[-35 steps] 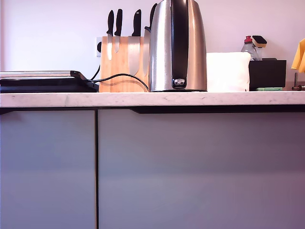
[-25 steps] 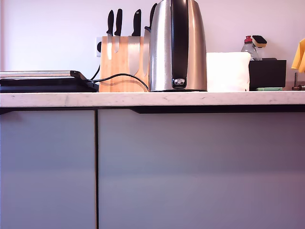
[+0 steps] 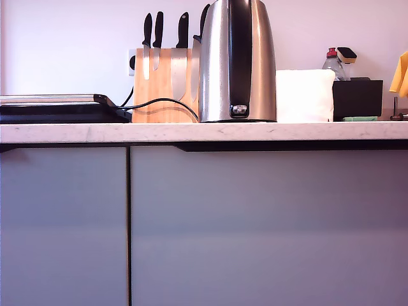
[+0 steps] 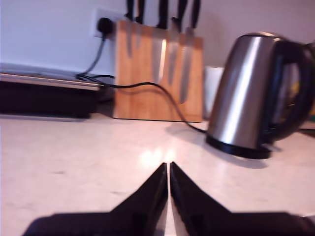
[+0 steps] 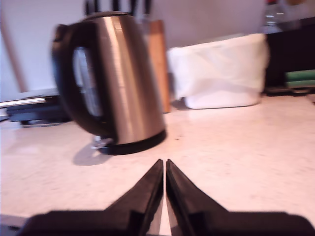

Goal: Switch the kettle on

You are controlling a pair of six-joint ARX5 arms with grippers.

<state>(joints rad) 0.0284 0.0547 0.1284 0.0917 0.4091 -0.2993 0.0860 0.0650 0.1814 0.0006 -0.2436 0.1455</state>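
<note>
Countertop; kettle top cropped.

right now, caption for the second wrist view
Shut second gripper points across the counter at the kettle.

No text, label, brand, number or sign can be read in any view. The kettle has a small silver switch at its base, but any marking on it is too small to make out. The bottle behind the white container shows a red cap and no legible label. Both wrist views are too blurred for lettering.
</note>
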